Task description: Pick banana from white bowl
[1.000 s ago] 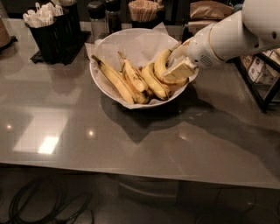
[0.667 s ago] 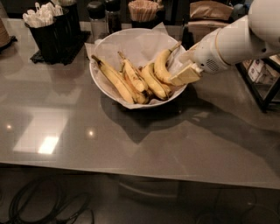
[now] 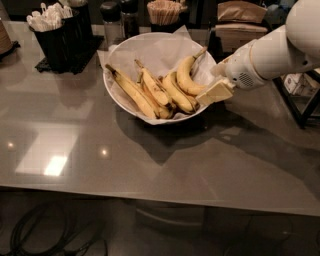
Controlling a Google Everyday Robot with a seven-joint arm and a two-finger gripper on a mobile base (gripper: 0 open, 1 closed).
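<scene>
The white bowl (image 3: 120,95) lined with crinkled white paper stands at the back middle of the grey table. The strongly curved yellow banana (image 3: 184,75) lies against the bowl's right inner wall, stem pointing up and right. Several other bananas (image 3: 150,90) lie beside it, to its left. My gripper (image 3: 215,93) is at the bowl's right rim, its pale tip touching the lower end of the curved banana. The white arm (image 3: 272,55) reaches in from the upper right.
A black caddy with white utensils (image 3: 57,30) stands at the back left. Shakers (image 3: 120,22), a stick holder (image 3: 165,11) and a napkin box (image 3: 240,20) stand behind the bowl. A black wire rack (image 3: 302,95) is at the right. Cables lie on the floor.
My gripper has drawn back to the right, from over the curved banana to the bowl's right rim. The curved banana now shows more fully; the other bananas have not moved.
</scene>
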